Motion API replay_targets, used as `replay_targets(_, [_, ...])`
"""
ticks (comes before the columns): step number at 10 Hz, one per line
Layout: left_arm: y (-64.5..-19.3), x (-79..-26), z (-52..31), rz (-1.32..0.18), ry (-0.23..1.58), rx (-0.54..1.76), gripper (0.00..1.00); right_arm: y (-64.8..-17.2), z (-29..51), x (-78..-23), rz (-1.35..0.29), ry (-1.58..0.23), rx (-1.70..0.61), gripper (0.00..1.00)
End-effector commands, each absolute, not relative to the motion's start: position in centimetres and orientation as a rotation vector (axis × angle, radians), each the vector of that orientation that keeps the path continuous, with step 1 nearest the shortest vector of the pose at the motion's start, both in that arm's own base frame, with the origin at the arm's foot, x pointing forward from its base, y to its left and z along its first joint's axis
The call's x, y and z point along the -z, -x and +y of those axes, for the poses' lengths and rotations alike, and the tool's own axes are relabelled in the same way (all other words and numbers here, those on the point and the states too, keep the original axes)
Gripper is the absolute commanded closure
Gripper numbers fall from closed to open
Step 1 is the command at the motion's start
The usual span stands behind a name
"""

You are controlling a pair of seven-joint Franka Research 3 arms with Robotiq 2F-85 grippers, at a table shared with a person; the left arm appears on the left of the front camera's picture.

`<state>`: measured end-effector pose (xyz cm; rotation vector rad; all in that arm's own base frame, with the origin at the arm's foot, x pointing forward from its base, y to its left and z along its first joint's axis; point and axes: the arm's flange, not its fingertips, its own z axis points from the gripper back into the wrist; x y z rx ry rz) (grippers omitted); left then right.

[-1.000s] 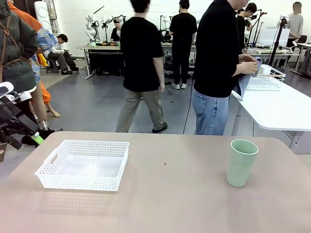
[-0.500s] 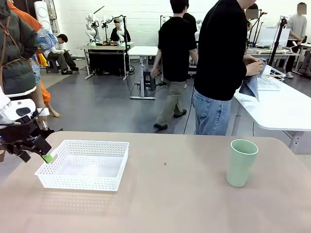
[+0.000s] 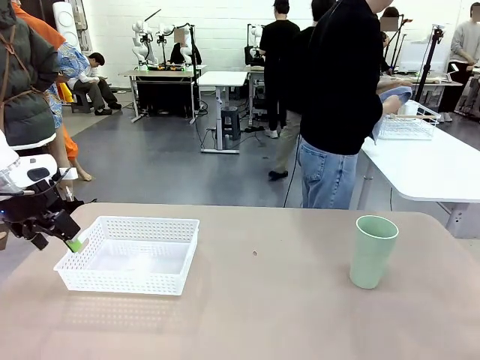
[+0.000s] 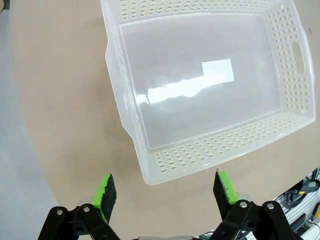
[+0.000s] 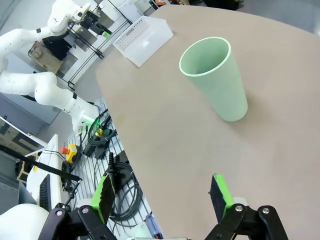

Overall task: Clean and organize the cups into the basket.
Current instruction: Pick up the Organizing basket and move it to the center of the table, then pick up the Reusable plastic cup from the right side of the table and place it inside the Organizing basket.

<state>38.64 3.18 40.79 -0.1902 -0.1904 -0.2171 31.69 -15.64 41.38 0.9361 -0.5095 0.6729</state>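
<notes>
My left gripper point(image 4: 164, 190), fingers spread and holding nothing, hovers at the nine o'clock end of the white basket point(image 3: 120, 279), which has no cups in it. My right gripper point(image 5: 161, 195), also spread, faces the mint green cup point(image 3: 373, 251), which stands upright at four o'clock on the table point(image 3: 262, 315). I judge nothing is packed yet.

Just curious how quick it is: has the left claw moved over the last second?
Yes. The left gripper has come down and rightward, from clear of the basket to its left end.

light: bright, even, overhead | glare: basket point(image 4: 200, 115) floor | shadows: soft | wrist views: wide-angle bend
</notes>
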Motion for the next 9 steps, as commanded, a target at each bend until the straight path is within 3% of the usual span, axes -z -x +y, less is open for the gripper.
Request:
replay_targets(1, [-38.4, -41.0, 3.0, -0.184, 0.194, 0.211, 0.0, -31.7, -15.6, -41.4, -0.509, -0.936, -0.673, 0.0])
replay_targets(3, [-38.4, -41.0, 3.0, -0.184, 0.194, 0.211, 0.0, -34.2, -14.4, -40.5, -0.625, -0.922, -0.904, 0.0])
replay_targets(9, [-38.4, -41.0, 3.0, -0.184, 0.194, 0.211, 0.0, -41.8, -13.6, -35.4, -0.701, -0.812, -1.113, 0.0])
